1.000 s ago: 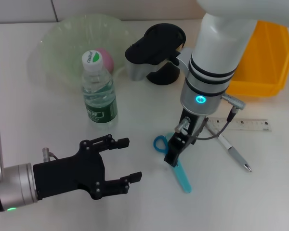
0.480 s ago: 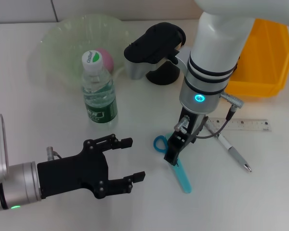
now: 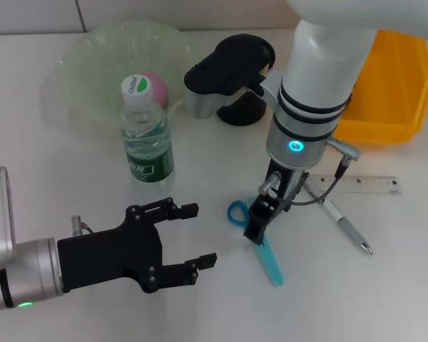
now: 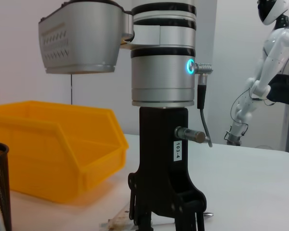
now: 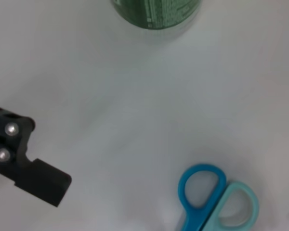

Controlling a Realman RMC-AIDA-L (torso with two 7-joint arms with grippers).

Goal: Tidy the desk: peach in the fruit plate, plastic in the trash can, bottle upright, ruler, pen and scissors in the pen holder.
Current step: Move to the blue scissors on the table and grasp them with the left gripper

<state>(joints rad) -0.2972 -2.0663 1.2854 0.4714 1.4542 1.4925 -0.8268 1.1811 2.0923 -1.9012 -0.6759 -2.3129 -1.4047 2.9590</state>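
Right gripper (image 3: 255,229) down over the scissors (image 3: 260,246) on the desk, jaws open. Left gripper (image 3: 189,235) idle nearby, jaws apart. Risk: flat blades slip or pivot when pinched, clipping the pen (image 3: 346,226)

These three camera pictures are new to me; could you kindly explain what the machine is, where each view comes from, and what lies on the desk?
It is a two-armed robot tidying a desk. The head view looks down from its head; the other two come from cameras on its wrists.

The left gripper, black and open, hovers near the front, holding nothing. The right gripper points down at the blue scissors, right at them; it is open, not gripping them.

On the white desk: an upright water bottle, a pink peach in the green plate, a black mesh pen holder, a yellow bin, a ruler and a pen.

The left wrist view shows the right arm; the right wrist view shows the scissors' handles.
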